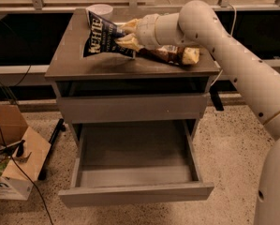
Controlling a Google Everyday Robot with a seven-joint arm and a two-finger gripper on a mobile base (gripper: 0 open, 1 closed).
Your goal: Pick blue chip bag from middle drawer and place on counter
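Observation:
The blue chip bag (102,37), dark navy with white lettering, is at the back left of the counter (74,62), its lower edge touching or just above the top. My gripper (125,35) reaches in from the right and is opening at the bag's right end. The middle drawer (135,191) is pulled out below, and nothing shows inside it.
A brown-and-cream bag (177,55) lies on the counter under my arm (214,36). A white cup (99,9) stands at the counter's back edge. The upper grey front (132,108) is closed. An open cardboard box (11,163) and cables sit on the floor at left.

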